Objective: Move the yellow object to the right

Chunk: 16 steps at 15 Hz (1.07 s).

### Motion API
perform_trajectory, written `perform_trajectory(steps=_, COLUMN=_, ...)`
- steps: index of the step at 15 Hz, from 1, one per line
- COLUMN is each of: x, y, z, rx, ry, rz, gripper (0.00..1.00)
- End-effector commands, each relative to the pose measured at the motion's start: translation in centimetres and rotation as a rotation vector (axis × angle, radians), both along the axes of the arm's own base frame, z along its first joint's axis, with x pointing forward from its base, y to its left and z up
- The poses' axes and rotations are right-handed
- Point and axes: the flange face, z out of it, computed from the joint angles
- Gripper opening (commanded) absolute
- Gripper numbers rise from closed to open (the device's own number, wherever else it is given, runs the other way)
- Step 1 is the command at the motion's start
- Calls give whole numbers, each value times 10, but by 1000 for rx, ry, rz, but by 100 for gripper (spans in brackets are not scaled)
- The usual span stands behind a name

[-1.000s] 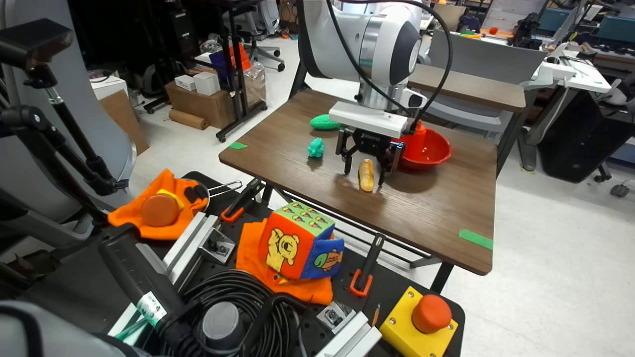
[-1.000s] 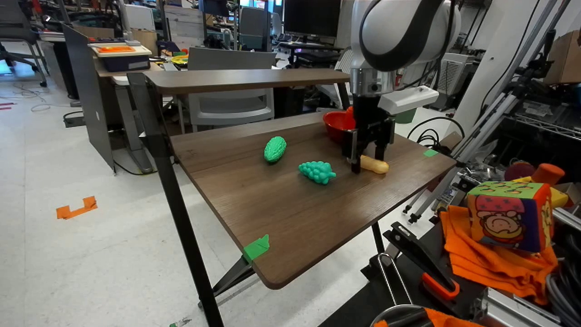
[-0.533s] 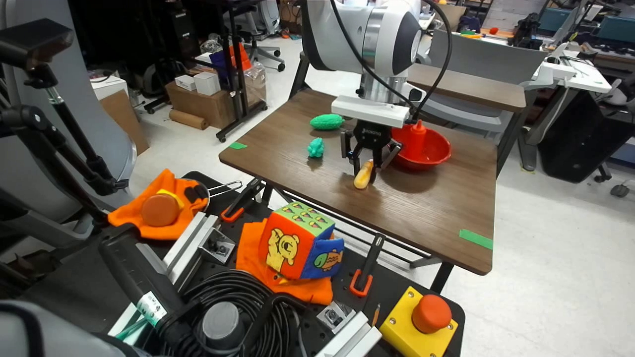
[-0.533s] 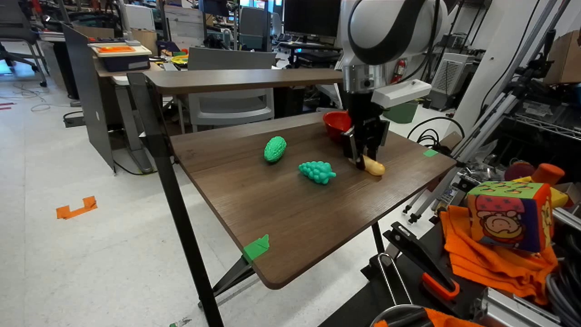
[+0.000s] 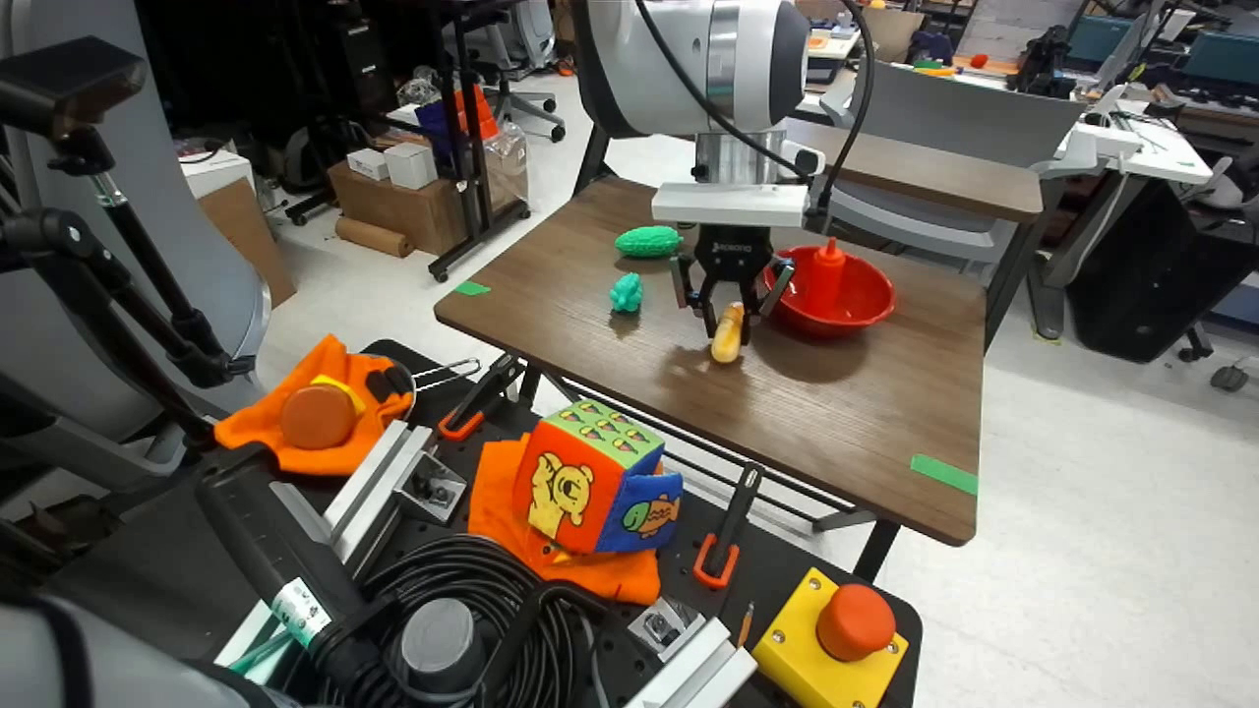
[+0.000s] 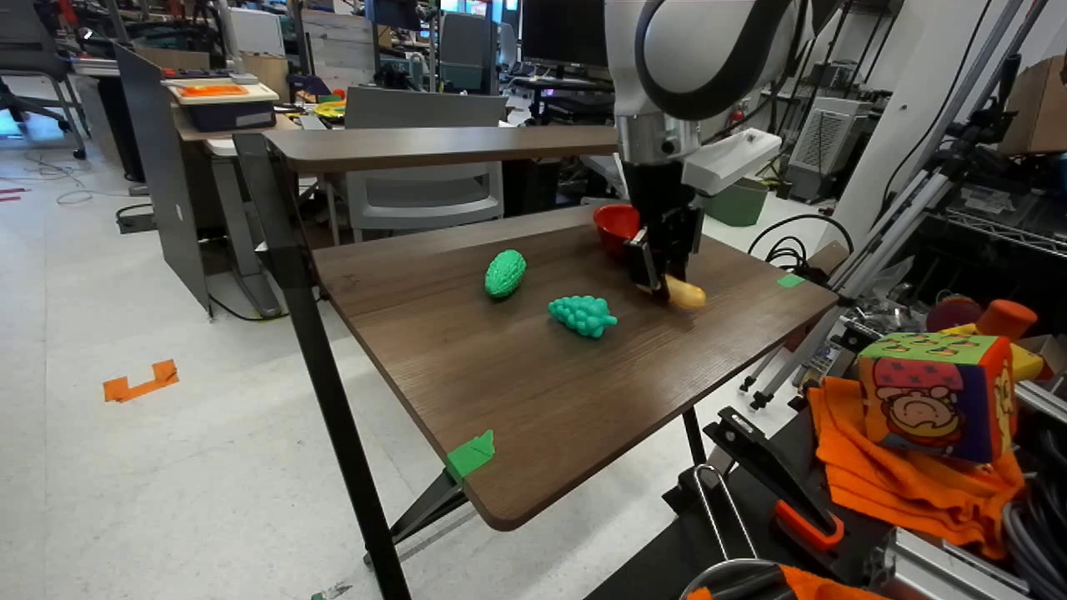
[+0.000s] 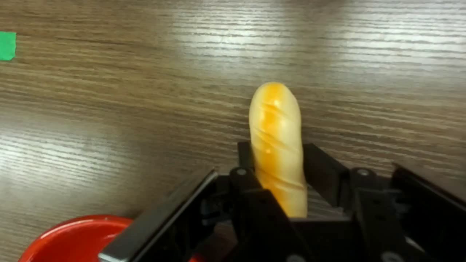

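Observation:
The yellow object (image 5: 727,334), a small loaf-like oblong with diagonal grooves, is held between the fingers of my gripper (image 7: 276,155). In the wrist view one pad (image 7: 245,154) lies against its left flank and the other pad (image 7: 320,167) against its right, while its rounded end sticks out past them. The lower end is partly covered by the gripper's links. In both exterior views the yellow object (image 6: 685,293) appears a little above the brown table (image 6: 517,383), with a shadow beneath it.
A red bowl (image 5: 870,307) with an orange-red bottle (image 5: 824,278) in it stands close beside the gripper. A green oval object (image 6: 505,274) and a teal bumpy piece (image 6: 583,316) lie on the tabletop. Green tape (image 5: 944,474) marks a table corner.
A second ago the jaws stood open around the yellow object on the table. They have closed on it, and the gripper has risen slightly with it, turning it a little.

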Motion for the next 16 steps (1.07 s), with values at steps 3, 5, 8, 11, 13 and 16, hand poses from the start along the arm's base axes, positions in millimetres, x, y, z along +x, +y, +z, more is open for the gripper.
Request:
perform_trajectory(steps=3, x=-32, y=12, z=57, rx=-40, ry=-89, rz=129, gripper=14)
perform_trajectory(steps=5, x=-38, y=-2, z=83, rx=-25, ry=-147, rz=71, gripper=14)
perform_trajectory(steps=8, x=-35, y=-52, z=114, rx=-19, ry=-175, rz=-83, gripper=14)
perform_trajectory(steps=11, x=-28, y=-118, z=125, rx=-10, ry=-160, rz=-254, gripper=14)
perform_trajectory(steps=13, x=-25, y=-161, z=114, rx=-15, ry=-122, rz=-362, gripper=14)
perform_trajectory(steps=16, x=-21, y=-213, z=87, rx=-27, ry=-44, rz=-461, gripper=14)
